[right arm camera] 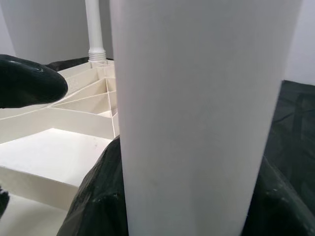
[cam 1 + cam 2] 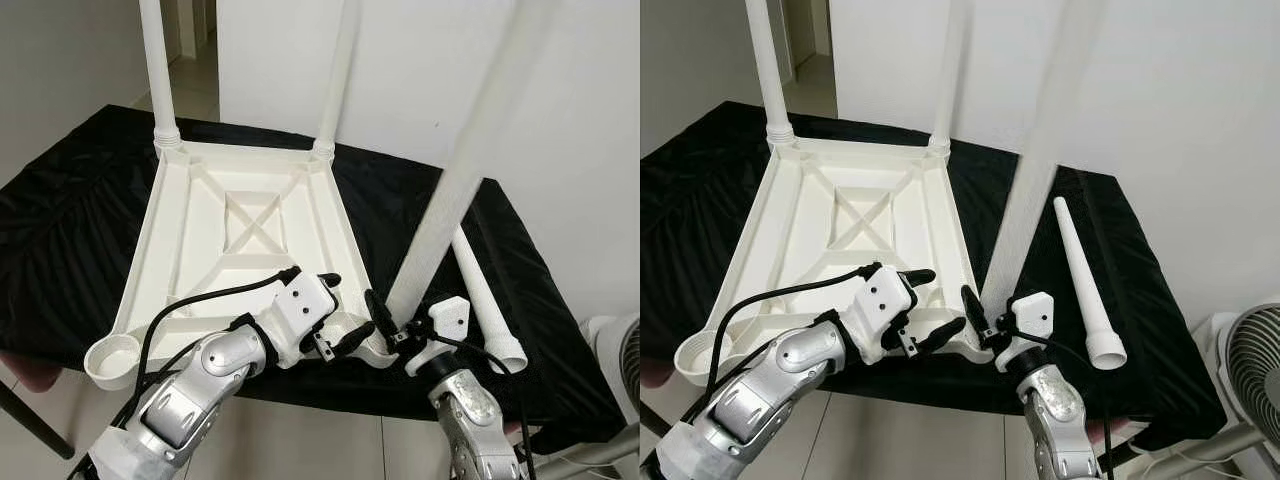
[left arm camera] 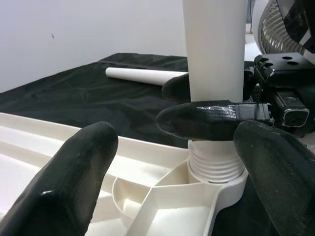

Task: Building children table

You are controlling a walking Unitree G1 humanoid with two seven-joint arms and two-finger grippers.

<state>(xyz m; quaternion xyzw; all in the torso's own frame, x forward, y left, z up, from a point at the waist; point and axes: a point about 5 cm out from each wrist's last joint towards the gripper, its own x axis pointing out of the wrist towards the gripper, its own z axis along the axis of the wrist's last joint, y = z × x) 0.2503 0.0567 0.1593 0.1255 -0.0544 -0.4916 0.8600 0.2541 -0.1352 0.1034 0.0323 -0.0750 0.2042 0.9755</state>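
Standing nearly upright and leaning slightly away, the white plastic leg [image 2: 440, 230] is clasped by the right gripper [image 2: 383, 322] just above its ribbed, threaded base, which sits in the near right corner socket [image 3: 216, 177] of the upturned tabletop [image 2: 240, 250]. The left gripper [image 2: 335, 315] hovers unclenched beside that corner. The left wrist view reveals the threads, apparently not fully seated. A spare tapered leg [image 2: 1080, 280] lies flat on the black-draped desk [image 2: 70, 210], long axis running near to far. Two mounted legs [image 2: 155, 65] rise from the far corners.
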